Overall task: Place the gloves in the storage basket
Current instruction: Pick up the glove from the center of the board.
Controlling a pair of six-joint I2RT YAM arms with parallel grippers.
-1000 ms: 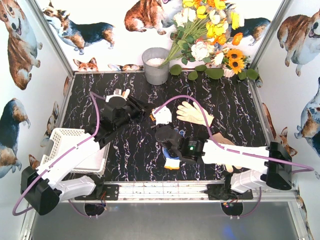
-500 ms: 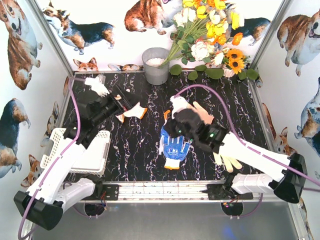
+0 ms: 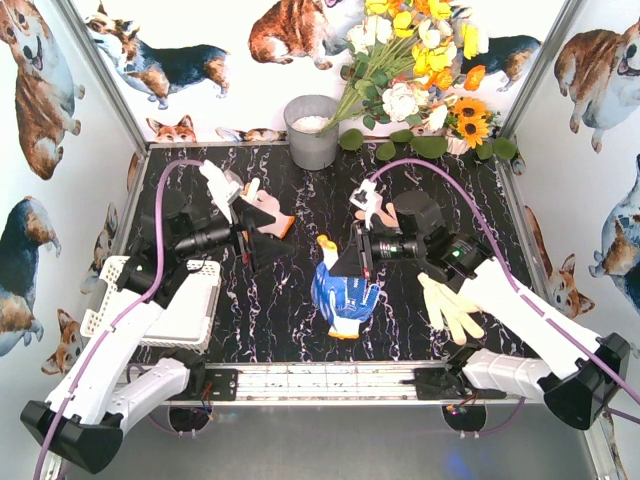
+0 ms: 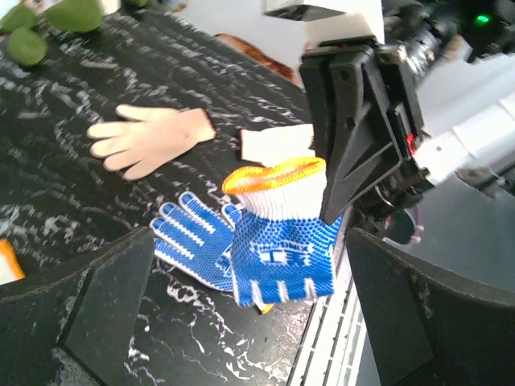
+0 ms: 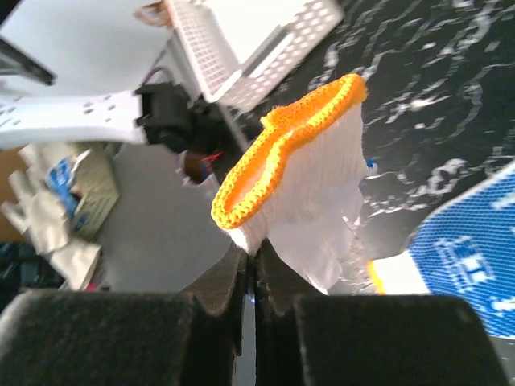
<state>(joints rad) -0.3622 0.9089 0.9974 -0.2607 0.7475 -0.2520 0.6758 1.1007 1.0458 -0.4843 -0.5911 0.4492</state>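
Far left, basket: the white plastic lattice-sided storage basket [image 3: 112, 272] sits at the table's left edge. The left arm crosses over it and hides most of its inside, so its contents cannot be told.
Left gripper: the left gripper [image 3: 243, 240] hangs above the black marbled table [image 3: 290, 320], right of the basket. Its dark fingers [image 4: 105, 310] are spread wide with nothing between them.
Beside it: a cream fabric glove with an orange cuff [image 3: 266, 213] lies on the table just past that gripper, and its near end is covered by it.
Centre: a white fabric glove with an orange cuff and blue-dotted palm [image 4: 282, 249] hangs clear of the table. A second blue-dotted glove [image 4: 189, 241] lies flat beside it. From above the two merge into one blue patch.
Right gripper: the right gripper [image 3: 360, 262] has its fingers [image 5: 217, 293] pressed together on the hanging glove's white fabric, below the cuff.
Behind it: a plain cream glove [image 4: 149, 138] lies flat, mostly hidden by the right arm from above.
Right: a cream-yellow glove [image 3: 450, 305] lies on the table, its cuff end under the right arm.
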